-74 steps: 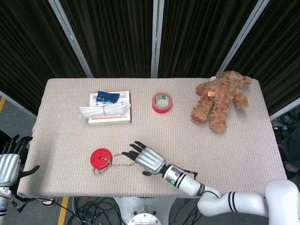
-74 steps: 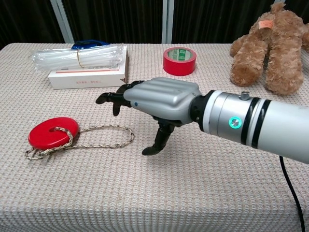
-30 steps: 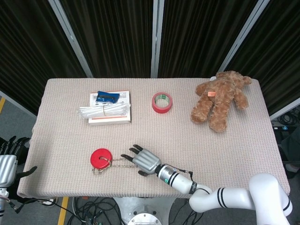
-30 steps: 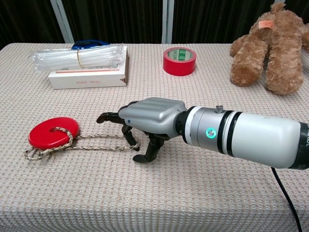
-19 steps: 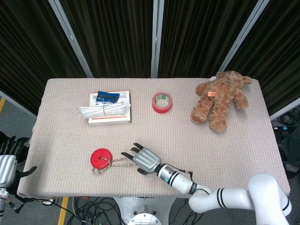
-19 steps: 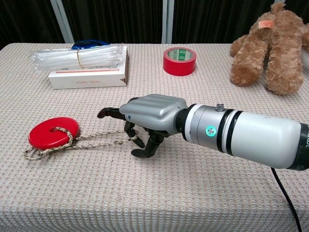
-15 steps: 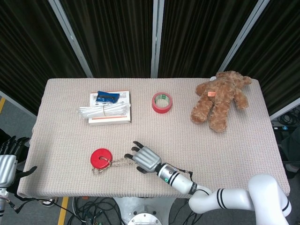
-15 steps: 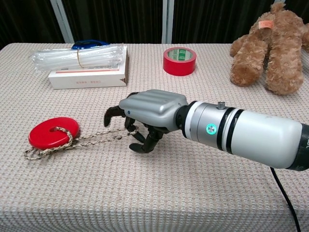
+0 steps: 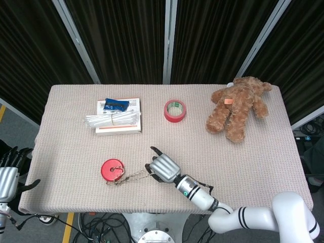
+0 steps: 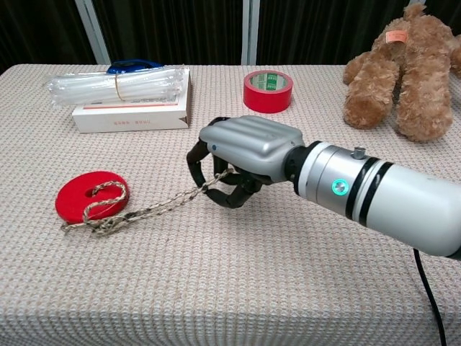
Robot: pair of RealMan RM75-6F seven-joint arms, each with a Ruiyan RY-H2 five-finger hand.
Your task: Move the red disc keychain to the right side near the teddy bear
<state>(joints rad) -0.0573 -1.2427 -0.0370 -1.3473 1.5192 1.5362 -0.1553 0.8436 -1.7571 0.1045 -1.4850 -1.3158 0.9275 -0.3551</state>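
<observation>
The red disc keychain lies flat on the table near its front left. Its braided cord runs in a slack curl from the disc's hole up into my right hand, whose fingers are curled around the cord's end just above the cloth. The brown teddy bear lies at the far right of the table, well away from the disc. My left hand hangs off the table's left edge, holding nothing, with its fingers spread.
A red tape roll stands at the back centre. A white box with a bundle of clear straws and a blue packet sits at the back left. The woven table cover spans the table.
My right hand has closed on the cord and drawn back to the right. The cord has been drawn out but is still slack by the disc, and the red disc has slid a little to the right.
</observation>
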